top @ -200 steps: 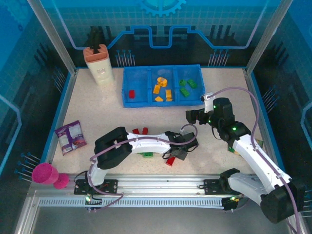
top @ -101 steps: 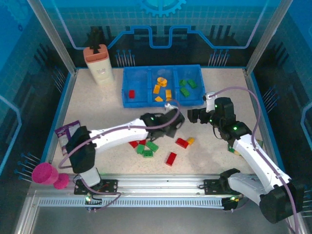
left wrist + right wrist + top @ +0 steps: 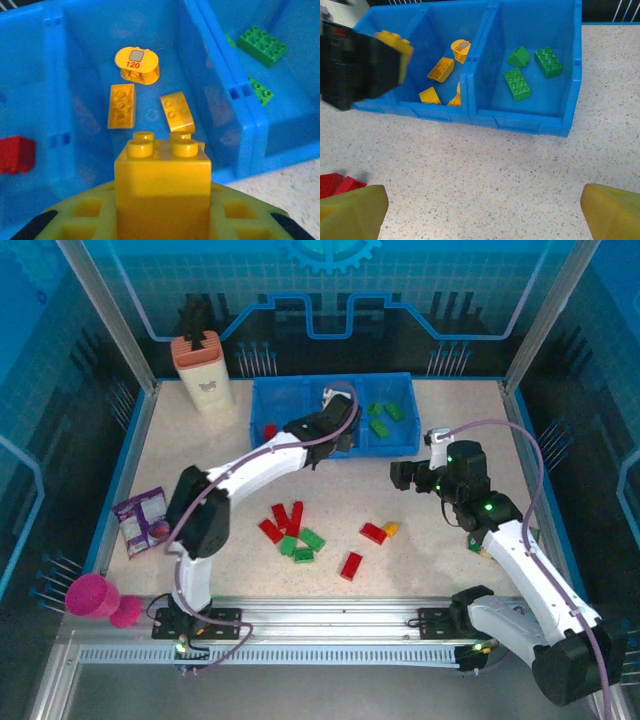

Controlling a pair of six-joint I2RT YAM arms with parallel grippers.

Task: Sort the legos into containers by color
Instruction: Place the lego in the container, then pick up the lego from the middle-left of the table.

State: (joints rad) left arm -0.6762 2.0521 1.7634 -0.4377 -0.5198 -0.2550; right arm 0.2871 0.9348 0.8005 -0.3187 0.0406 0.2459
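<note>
A yellow brick [image 3: 162, 185], studs up, is pinched between the left gripper's [image 3: 335, 436] yellow-green fingers [image 3: 75, 220], which press against its two sides. It hangs over the middle compartment [image 3: 150, 30] of the blue tray [image 3: 400, 381], close to that compartment's near wall. Below it in the same compartment lie a round yellow piece labelled 120 [image 3: 136, 63], a flat yellow brick [image 3: 121, 105] and a curved yellow brick [image 3: 177, 111], all three apart from one another. The left compartment [image 3: 30, 75] holds one red brick [image 3: 16, 154]. The right compartment [image 3: 540, 30] holds three green bricks: a long one [image 3: 516, 84], a wider one [image 3: 548, 61] and a small wedge [image 3: 519, 56].

More bricks lie loose on the speckled table [image 3: 200, 470] between the tray and the arm bases. Three red bricks [image 3: 283, 518] sit close together, with three green bricks [image 3: 302, 546] just beside them. To the right of these lie a lone red brick [image 3: 351, 566], then another red brick [image 3: 373, 533] touching a small orange brick [image 3: 391, 529].

The right gripper [image 3: 400, 476] hovers above the table in front of the tray's right end. Its fingers [image 3: 352, 212] are spread wide with nothing between them.

A beige bottle with an orange cap [image 3: 205, 370] stands left of the tray. A purple snack packet [image 3: 143, 521] lies near the table's left edge, and a pink cup [image 3: 95, 597] sits at the near left corner.
</note>
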